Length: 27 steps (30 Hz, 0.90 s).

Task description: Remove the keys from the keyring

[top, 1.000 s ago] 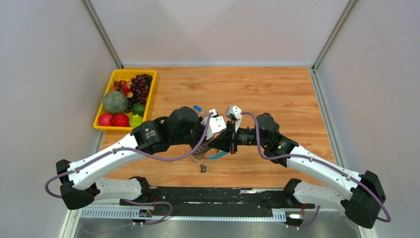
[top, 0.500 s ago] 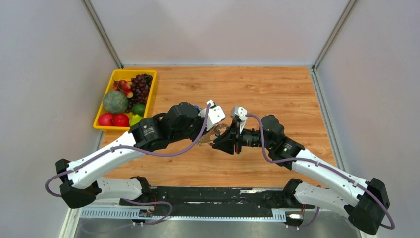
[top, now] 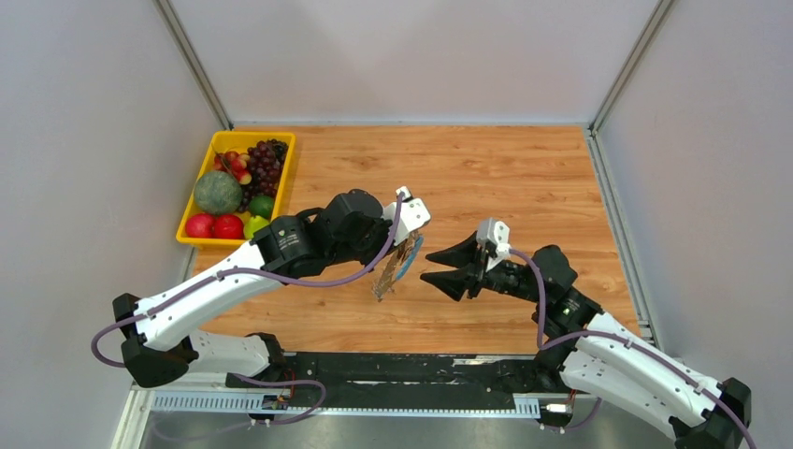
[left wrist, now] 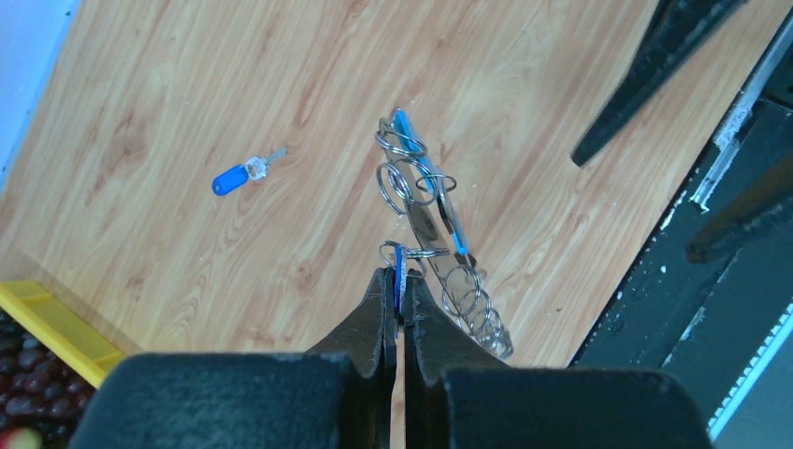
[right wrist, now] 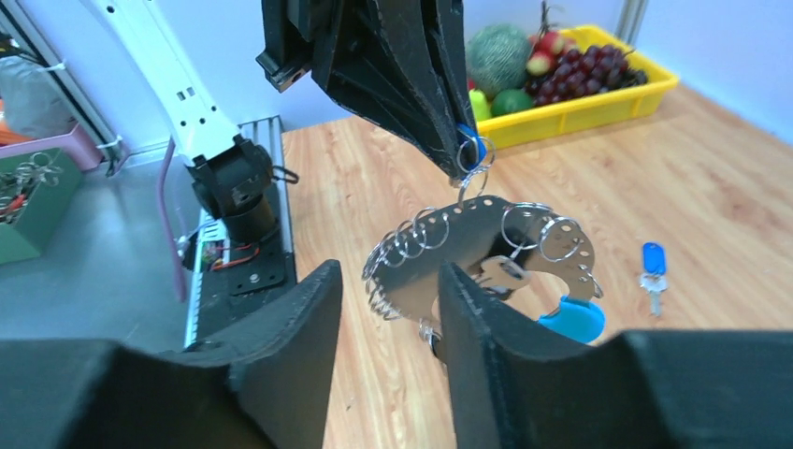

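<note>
— Where do we find the keyring [right wrist: 496, 245]?

— Hanging in the air above the desk [top: 524, 178], under our left claw [left wrist: 394, 297]. We see that claw pinched tight on a thin blue piece at the hoop's upper edge, its jaws showing no gap. The rest dangles below it: a flat silvery crescent threaded with many small wire rings, with a bright blue segment on one side.

— And our right claw [top: 425, 267]?

— Spread wide, gripping nothing. From above we see it just to the right of the keyring, tips pointed toward it, with a gap between the two. In its own wrist view the hoop shows beyond its two black fingers [right wrist: 299, 346], touching neither.

— Do we see any keys?

— One key [left wrist: 245, 173] lies loose on the desk, with a blue plastic head and a short silver blade, apart from the hoop. Whether others hang among the small rings we cannot tell; they are too fine for us to sort out.

— What else do we have on the desk?

— A yellow tray [top: 252, 136] at the far left corner, well away from both claws. It holds dark grapes [top: 266, 161], a green melon [top: 217, 193] and other fruit [top: 227, 225].
</note>
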{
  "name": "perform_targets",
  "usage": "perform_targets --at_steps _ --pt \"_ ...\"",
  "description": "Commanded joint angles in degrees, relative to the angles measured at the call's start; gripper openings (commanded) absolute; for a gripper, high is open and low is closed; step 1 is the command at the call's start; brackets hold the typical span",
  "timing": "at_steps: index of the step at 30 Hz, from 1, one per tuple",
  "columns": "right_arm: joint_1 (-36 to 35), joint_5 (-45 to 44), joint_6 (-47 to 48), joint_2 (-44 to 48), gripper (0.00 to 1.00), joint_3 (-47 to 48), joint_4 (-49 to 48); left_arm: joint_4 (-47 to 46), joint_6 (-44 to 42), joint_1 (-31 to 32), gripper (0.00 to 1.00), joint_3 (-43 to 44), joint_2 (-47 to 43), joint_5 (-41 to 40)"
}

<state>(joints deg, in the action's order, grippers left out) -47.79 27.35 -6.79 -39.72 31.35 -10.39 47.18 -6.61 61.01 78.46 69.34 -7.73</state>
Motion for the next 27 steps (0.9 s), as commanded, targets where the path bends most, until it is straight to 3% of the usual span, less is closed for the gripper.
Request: perform_targets --at_steps 1,8,14,27 --pt "-0.05 -4.58 2.13 2.52 0.49 -4.79 -12.09 -1.04 1.68 -0.06 0.00 3.46 -0.13 1.81" --pt "-2.68 -6.75 8.09 1.64 0.48 -10.34 -25.09 -1.22 1.91 -0.09 0.00 3.59 -0.07 1.99" --pt "-6.38 -9.93 15.11 -2.55 0.46 -11.38 -30.71 -2.94 1.41 -0.10 0.00 2.41 -0.39 2.31" --pt "-11.62 -21.46 21.13 -9.93 0.47 -9.07 -33.38 -4.29 0.45 -0.08 0.00 1.77 -1.00 5.43"
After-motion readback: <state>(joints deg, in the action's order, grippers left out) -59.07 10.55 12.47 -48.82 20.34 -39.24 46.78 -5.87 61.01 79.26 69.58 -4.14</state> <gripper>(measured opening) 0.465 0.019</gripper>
